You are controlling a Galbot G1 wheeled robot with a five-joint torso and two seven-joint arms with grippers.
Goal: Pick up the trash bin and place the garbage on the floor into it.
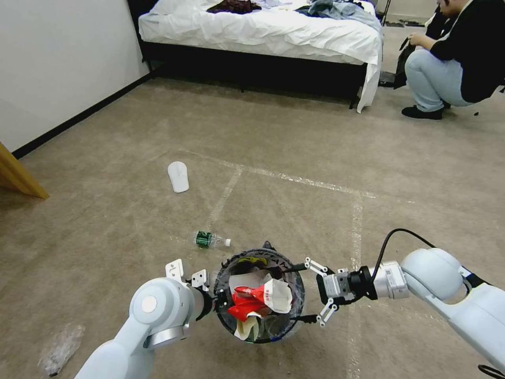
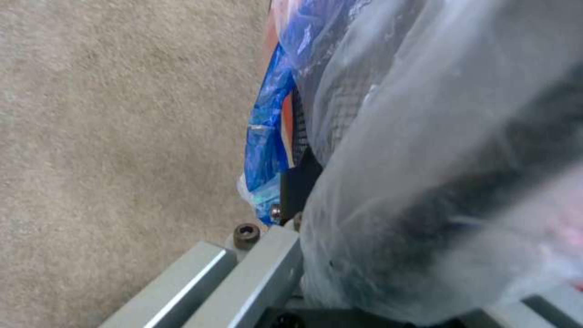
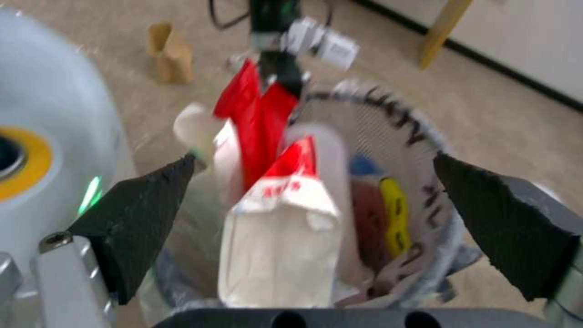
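The trash bin (image 1: 261,295) sits low in the middle of the head picture, full of red and white garbage (image 1: 258,302). The left hand (image 1: 218,300) is pinched shut on the bin's left rim. The right hand (image 1: 315,290) waits wide open just right of the bin, holding nothing. On the floor (image 1: 294,210), a clear bottle (image 1: 209,240) lies just above the bin and a white slipper (image 1: 178,176) farther up on the left.
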